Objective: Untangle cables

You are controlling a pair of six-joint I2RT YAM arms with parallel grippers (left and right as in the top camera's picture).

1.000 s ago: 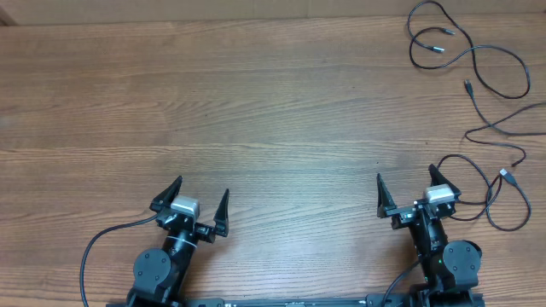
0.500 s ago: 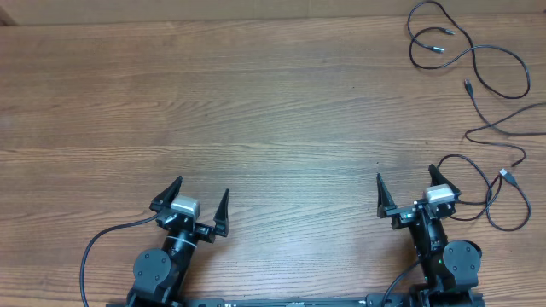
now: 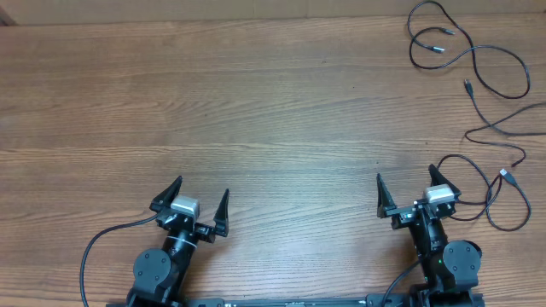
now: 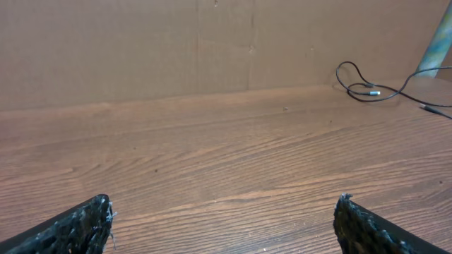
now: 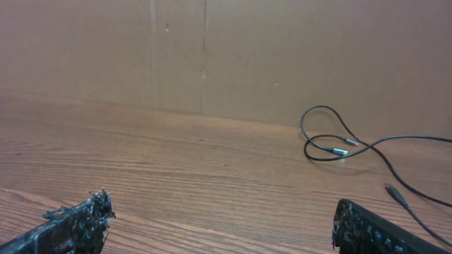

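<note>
Wood-grain tabletop [image 3: 273, 102], brown cardboard backdrop [image 4: 212, 49] | cables [image 3: 478, 64]: thin black cords are strewn along the right edge, from far corner to beside the right gripper [image 3: 407, 177]; judged light, limp, springy; best taken mid-strand near a crossing, not by the plugs [image 3: 505, 176] | left gripper [image 3: 202, 188] and right: jaws spread wide, nothing held

Brown wood-grain tabletop [image 3: 256, 111], grain running side to side. Flat brown cardboard wall [image 4: 127, 49] upright along tabletop's far edge, vertical seam visible. Pale blue-grey slanted bar [image 4: 439, 39] beyond tabletop's far right end.
</note>
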